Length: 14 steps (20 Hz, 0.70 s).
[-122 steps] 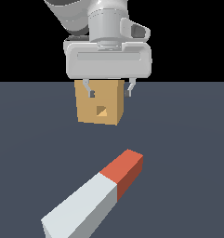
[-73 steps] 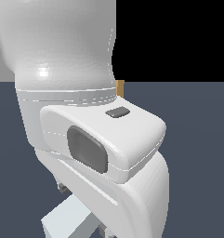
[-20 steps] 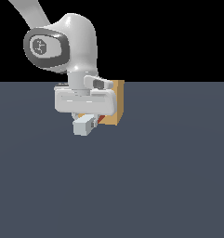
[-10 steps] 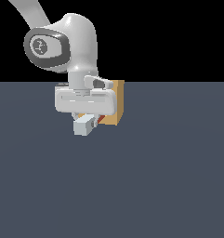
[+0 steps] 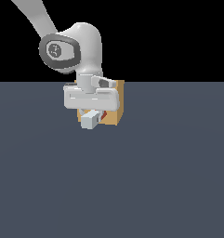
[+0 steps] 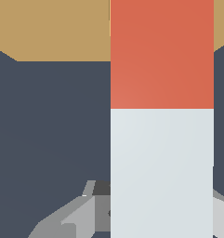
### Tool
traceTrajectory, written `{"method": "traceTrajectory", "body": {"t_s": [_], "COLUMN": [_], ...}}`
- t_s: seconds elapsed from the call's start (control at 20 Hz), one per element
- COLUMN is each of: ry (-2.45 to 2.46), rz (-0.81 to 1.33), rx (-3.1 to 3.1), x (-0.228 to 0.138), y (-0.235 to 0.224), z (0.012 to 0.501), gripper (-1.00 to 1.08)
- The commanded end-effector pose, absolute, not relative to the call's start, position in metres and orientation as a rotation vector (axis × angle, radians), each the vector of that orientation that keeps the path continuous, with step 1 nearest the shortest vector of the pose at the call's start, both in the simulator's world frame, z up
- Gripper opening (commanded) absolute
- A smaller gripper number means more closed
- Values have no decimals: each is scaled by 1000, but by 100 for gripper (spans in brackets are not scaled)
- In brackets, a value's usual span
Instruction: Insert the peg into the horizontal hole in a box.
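The tan box [image 5: 116, 106] stands on the dark floor, mostly hidden behind my hand in the exterior view. My gripper [image 5: 91, 114] is shut on the peg [image 5: 89, 120], held level in front of the box. The peg's pale grey end faces the camera and its red end [image 5: 104, 115] points at the box face. In the wrist view the peg [image 6: 161, 167] runs from the fingers [image 6: 71, 218] to the box [image 6: 53, 29], with the red end [image 6: 161, 53] reaching the box. The hole is hidden behind the peg and hand.
The dark grey floor [image 5: 169, 176] spreads around the box in the exterior view. My white arm [image 5: 69, 46] rises above the box to the exterior view's left.
Over the last second the peg has moved a little farther toward the box face. Earlier the peg lay on the floor and the gripper hovered open in front of the box.
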<state>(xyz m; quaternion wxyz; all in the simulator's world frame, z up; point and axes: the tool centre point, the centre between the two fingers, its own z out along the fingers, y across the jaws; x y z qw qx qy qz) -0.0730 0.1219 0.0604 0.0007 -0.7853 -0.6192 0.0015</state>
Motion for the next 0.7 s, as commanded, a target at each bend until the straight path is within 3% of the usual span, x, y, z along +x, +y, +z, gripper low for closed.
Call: {"method": "traceTrajectory", "body": {"t_s": [0.0,0.3,0.65], "ry": [-1946,-1947,-1947], "rz": [-1,-2,-3], "rx": [-2466,-2466,-2467], "x": [-67,-59,-57], "y": [143,175,178], "z": [62,63,63], "gripper": [-100,-100,-100]}}
